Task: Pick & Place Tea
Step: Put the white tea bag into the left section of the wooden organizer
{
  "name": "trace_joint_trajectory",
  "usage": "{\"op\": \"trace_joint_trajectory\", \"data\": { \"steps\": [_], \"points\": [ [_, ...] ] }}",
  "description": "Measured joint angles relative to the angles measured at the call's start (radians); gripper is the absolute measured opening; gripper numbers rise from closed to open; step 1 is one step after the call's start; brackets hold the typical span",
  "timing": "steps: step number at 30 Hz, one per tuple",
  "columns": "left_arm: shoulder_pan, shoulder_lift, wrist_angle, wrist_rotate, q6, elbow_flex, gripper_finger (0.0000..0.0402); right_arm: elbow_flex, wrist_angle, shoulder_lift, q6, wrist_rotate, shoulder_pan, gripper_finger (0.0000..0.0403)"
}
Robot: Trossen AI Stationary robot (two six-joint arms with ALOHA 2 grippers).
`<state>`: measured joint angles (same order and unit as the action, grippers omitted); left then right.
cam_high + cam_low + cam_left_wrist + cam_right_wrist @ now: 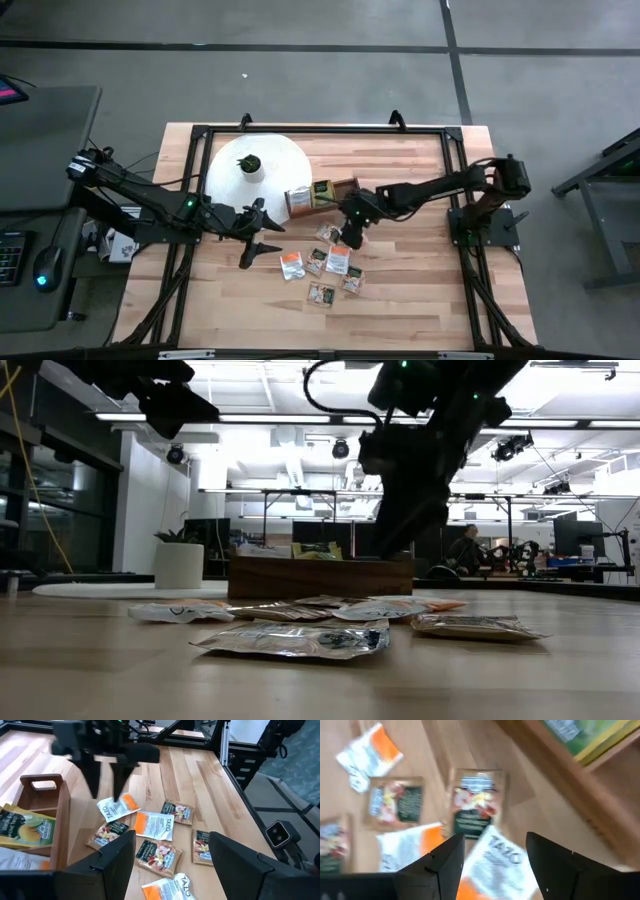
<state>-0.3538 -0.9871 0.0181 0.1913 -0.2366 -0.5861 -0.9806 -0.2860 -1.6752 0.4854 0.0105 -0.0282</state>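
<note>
Nearest the low camera lies a crumpled silvery tea sachet flat on the wooden counter, with more sachets strewn behind it. From above, this loose cluster of tea sachets lies at about 6 o'clock of the wooden box, near the counter's middle. The box already holds a green-and-yellow sachet and others. The right tool hangs just over the cluster's 12 o'clock edge, fingers parted and empty, above an orange-and-white sachet with a brownish sachet beyond it. The left tool waits open at about 9 o'clock of the cluster, gripping nothing. A white round disc lies at 9 o'clock of the box.
</note>
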Motion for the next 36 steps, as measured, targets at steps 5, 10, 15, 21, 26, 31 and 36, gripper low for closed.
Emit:
{"op": "trace_joint_trajectory", "data": {
  "steps": [5, 10, 15, 21, 26, 31, 36],
  "points": [
    [0.000, 0.000, -0.008, 0.000, 0.004, 0.000, 0.0248, 0.000, -0.043, -0.015, 0.128, -0.039, -0.040, 0.0214],
    [0.000, 0.000, -0.024, -0.017, 0.005, 0.000, 0.0248, 0.002, -0.082, -0.015, 0.223, -0.083, -0.028, 0.0239],
    [0.000, 0.000, -0.025, -0.030, 0.007, 0.000, 0.0248, 0.000, -0.078, -0.045, 0.306, -0.038, -0.015, 0.0263],
    [0.000, 0.000, -0.024, -0.041, 0.008, 0.000, 0.0248, 0.000, -0.079, -0.108, 0.362, -0.027, -0.028, 0.0267],
    [0.000, 0.000, -0.025, -0.057, 0.007, 0.000, 0.0248, -0.005, -0.075, -0.139, 0.387, -0.036, -0.027, 0.0267],
    [0.000, 0.000, -0.024, -0.060, 0.005, 0.000, 0.0248, -0.009, -0.084, -0.179, 0.430, -0.035, -0.026, 0.0261],
    [0.000, 0.000, -0.023, -0.070, 0.004, 0.000, 0.0248, -0.011, -0.085, -0.197, 0.454, -0.045, -0.026, 0.0243]
  ]
}}
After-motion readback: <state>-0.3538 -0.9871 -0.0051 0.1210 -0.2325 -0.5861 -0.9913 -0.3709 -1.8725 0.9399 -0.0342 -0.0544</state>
